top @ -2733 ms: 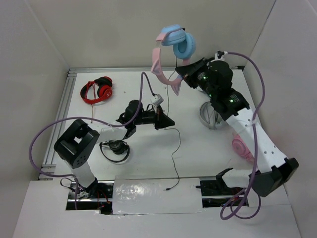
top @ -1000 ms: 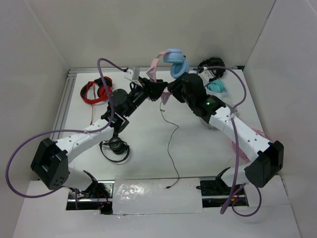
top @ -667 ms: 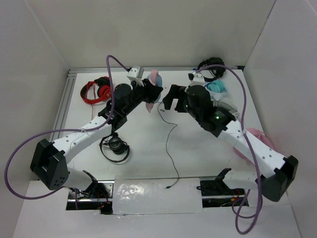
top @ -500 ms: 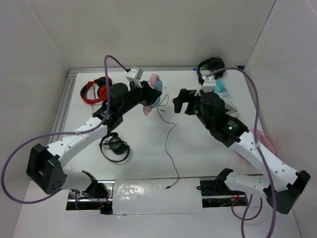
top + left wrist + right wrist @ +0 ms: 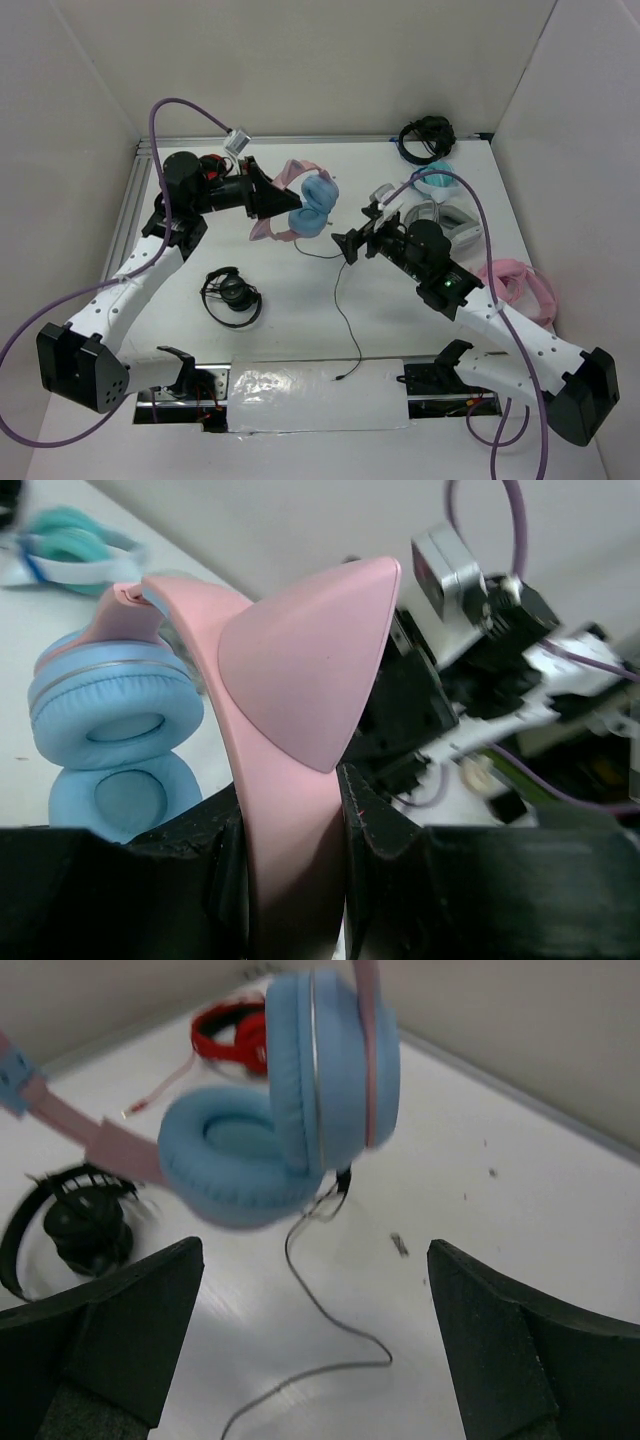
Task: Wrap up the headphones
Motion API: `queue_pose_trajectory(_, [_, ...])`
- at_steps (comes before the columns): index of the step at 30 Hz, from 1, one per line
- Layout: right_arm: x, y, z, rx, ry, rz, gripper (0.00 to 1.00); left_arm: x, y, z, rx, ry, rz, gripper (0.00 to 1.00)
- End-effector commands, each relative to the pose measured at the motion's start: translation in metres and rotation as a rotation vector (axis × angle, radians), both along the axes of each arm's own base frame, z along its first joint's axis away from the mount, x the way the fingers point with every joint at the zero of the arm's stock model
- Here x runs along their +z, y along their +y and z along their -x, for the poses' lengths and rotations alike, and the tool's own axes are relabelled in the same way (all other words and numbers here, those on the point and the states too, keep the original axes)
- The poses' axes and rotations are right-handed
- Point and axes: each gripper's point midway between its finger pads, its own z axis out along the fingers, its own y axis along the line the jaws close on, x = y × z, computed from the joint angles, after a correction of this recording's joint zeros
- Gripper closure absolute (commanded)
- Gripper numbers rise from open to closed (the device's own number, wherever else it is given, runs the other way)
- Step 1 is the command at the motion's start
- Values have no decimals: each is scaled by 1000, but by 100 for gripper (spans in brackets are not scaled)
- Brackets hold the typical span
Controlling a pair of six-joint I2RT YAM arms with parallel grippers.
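Your desk [image 5: 285, 335] is white and walled on three sides. Your left arm [image 5: 130, 280] reaches up toward 11 o'clock. Your right arm [image 5: 500, 325] stretches from the 5 o'clock corner in toward the middle.

The headphones [image 5: 315, 212] hang in the air just past the desk's centre, toward 12 o'clock. Your left end effector [image 5: 265, 197] is clamped on their pink headband. In the left wrist view the band runs straight between the two fingers [image 5: 380, 845], with one cat ear [image 5: 300, 670] standing just above the grip. The two blue cups [image 5: 115, 705] are pressed together at 9 o'clock of that ear.

Your right end effector [image 5: 343, 245] sits at 5 o'clock of the cups, close by but not touching, with its jaws wide apart and nothing between them.

On the desk lie pink headphones [image 5: 522, 285] at 3 o'clock, a teal pair [image 5: 440, 185] at 2 o'clock, a black pair [image 5: 425, 135] at 1 o'clock and another black pair [image 5: 232, 293] at 8 o'clock.

The thin black cable [image 5: 336, 295] drops from the cups and trails across the desk toward 6 o'clock.
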Motion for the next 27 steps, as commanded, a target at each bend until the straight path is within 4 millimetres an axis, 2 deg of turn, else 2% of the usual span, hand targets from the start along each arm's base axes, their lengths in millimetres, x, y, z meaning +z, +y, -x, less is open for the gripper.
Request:
queue_pose_trajectory(1, [81, 13, 1, 76, -239, -233, 0, 38, 5, 44, -248, -136, 55, 100])
queue_pose_trajectory(3, [89, 15, 3, 97, -265, -282, 0, 39, 9, 49, -276, -130, 56, 100])
queue_pose_trajectory(7, [80, 27, -7, 121, -223, -249, 0, 41, 9, 51, -280, -106, 62, 100])
queue_pose_trajectory(11, [84, 35, -10, 142, -211, -284, 1, 41, 10, 53, -287, -94, 67, 100])
queue_pose_trajectory(20, [81, 45, -24, 112, -161, -290, 17, 40, 10, 50, -276, -82, 78, 100])
queue_pose_trajectory(21, [81, 44, -28, 94, -152, -289, 26, 38, 10, 49, -277, -73, 79, 100])
queue_pose_trajectory(23, [79, 47, -32, 88, -132, -282, 35, 35, 9, 49, -284, -64, 82, 100])
queue_pose_trajectory(24, [79, 49, -32, 90, -129, -278, 43, 33, 9, 48, -289, -63, 81, 100])
queue_pose_trajectory(26, [78, 50, -33, 77, -119, -275, 49, 33, 9, 48, -293, -57, 82, 100])
queue_pose_trajectory(27, [77, 49, -33, 72, -122, -272, 57, 31, 8, 47, -294, -52, 81, 100])
